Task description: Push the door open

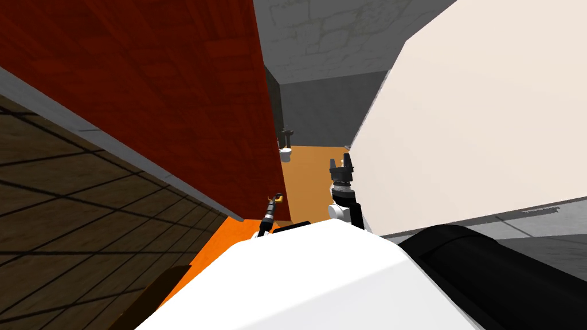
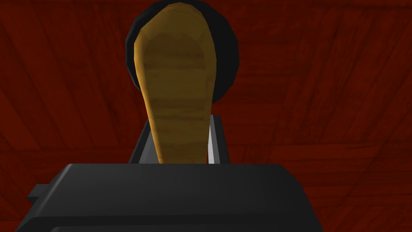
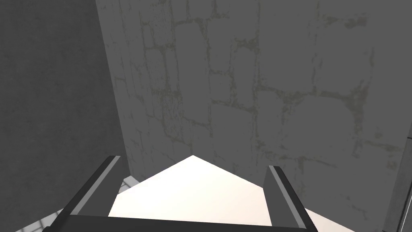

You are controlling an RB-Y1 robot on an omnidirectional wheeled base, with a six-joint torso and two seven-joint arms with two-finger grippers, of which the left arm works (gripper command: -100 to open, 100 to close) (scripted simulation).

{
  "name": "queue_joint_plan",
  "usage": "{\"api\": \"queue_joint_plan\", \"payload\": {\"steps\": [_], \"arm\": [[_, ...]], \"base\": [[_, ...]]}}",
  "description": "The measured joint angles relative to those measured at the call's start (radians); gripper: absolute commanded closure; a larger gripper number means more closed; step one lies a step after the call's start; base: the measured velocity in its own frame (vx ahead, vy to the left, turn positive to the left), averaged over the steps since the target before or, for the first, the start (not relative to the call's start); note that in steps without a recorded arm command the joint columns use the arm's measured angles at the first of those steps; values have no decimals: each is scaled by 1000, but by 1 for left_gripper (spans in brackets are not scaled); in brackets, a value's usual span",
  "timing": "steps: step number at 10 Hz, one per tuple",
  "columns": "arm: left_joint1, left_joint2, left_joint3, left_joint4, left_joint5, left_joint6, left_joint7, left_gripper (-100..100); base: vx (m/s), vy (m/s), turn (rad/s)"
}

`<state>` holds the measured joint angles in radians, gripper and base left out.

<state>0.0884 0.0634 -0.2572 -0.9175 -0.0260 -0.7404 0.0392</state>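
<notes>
Left pincer (image 2: 181, 123) clamped on yellow handle (image 2: 177, 80) of red door (image 2: 322, 80); right pincer (image 3: 193, 163) open, beside cream door (image 1: 487, 114).

You see little of the left gripper's (image 2: 181, 121) fingers (image 2: 217, 141): the handle (image 2: 177, 88) clamped between them covers all but their outer edges. The handle also hides most of the dark round plate (image 2: 227, 48) behind it, and its near end is lost behind the gripper's body. The door (image 2: 330, 80) runs past every edge there. From the head, a pale thing (image 1: 285, 153) and a dark thing (image 1: 287, 134) on the orange floor (image 1: 312, 172) beyond the door are too small for you to name.
</notes>
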Motion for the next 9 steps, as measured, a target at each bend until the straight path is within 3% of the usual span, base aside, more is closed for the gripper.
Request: {"api": "queue_joint_plan", "payload": {"steps": [2,3,5,8,9], "arm": [[-3,13,20,-15,9,16,1,100],[-18,9,36,8,15,8,-3,100],[1,11,58,-16,23,20,-14,100],[-20,2,95,12,36,13,-29,100],[-43,1,111,51,43,-4,-31,100]], "base": [[141,-116,60],[160,-139,87],[139,-107,60],[128,-102,58],[117,-80,36]]}}
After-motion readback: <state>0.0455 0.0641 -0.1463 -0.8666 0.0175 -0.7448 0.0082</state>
